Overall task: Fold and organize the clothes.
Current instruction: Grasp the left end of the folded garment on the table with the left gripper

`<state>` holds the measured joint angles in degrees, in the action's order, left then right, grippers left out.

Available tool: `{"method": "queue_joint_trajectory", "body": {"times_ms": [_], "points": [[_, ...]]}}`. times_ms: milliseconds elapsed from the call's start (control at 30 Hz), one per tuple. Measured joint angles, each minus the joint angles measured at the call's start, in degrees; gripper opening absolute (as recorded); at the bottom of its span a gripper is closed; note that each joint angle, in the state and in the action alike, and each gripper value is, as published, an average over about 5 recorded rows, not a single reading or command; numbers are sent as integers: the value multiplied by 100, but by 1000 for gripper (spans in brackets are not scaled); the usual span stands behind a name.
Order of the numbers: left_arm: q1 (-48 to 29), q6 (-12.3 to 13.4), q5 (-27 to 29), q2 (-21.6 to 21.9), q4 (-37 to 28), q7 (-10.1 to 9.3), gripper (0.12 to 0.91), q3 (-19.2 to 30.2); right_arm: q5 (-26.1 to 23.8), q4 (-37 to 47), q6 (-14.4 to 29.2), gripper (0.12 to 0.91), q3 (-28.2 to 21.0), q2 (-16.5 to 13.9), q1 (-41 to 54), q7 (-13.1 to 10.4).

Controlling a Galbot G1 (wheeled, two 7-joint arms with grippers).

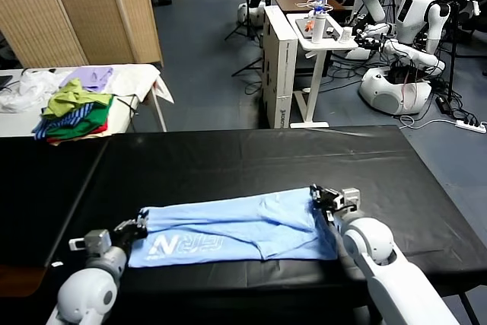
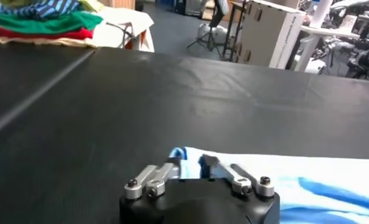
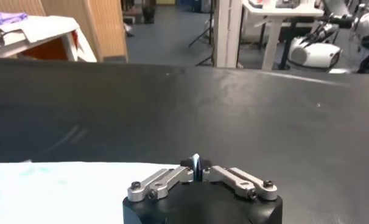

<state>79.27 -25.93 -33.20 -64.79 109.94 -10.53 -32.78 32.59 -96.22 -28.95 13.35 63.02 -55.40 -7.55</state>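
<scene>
On black table (image 1: 251, 161): blue T-shirt (image 1: 236, 230) folded into long strip near front edge | left gripper (image 1: 135, 227) closing on shirt's left end | right gripper (image 1: 329, 199) pinched tight on right end | clothes pile (image 1: 74, 108) on white side table (image 1: 144, 81)

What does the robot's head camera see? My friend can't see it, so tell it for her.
A light-blue T-shirt lies folded lengthwise on a black table, with the left gripper closing on one end and the right gripper pinching the other. A pile of clothes sits on a white table behind.
</scene>
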Motion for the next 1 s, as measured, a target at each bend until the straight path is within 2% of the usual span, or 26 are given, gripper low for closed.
{"method": "queue_joint_trajectory", "body": {"times_ms": [67, 167, 200, 267, 333, 433, 500, 633, 733, 1000], "points": [[-65, 29, 32, -16, -64, 21, 165, 5, -4, -17, 13, 225, 24, -2, -21, 84], [-100, 74, 123, -59, -101, 69, 167, -3, -36, -114, 38, 385, 96, -48, -109, 194], [-92, 89, 165, -74, -97, 84, 185, -9, -45, -165, 48, 462, 129, -70, -153, 222], [-62, 116, 247, -94, -74, 103, 260, -28, -55, -299, 64, 575, 210, -120, -265, 263], [-20, 134, 314, -101, -26, 109, 387, -58, -53, -469, 75, 708, 318, -176, -407, 285], [63, 151, 357, -111, 82, 106, 558, -141, -32, -801, 89, 853, 537, -264, -678, 324], [134, 169, 354, -137, 158, 100, 672, -216, -12, -1050, 99, 893, 705, -317, -886, 363], [311, 210, 348, -237, 309, 107, 864, -390, 36, -1516, 129, 906, 1039, -390, -1310, 438], [483, 235, 376, -346, 413, 141, 902, -505, 69, -1821, 149, 907, 1280, -413, -1621, 477], [853, 225, 403, -731, 577, 146, 907, -570, 93, -2343, 161, 907, 1619, -439, -2149, 514]]}}
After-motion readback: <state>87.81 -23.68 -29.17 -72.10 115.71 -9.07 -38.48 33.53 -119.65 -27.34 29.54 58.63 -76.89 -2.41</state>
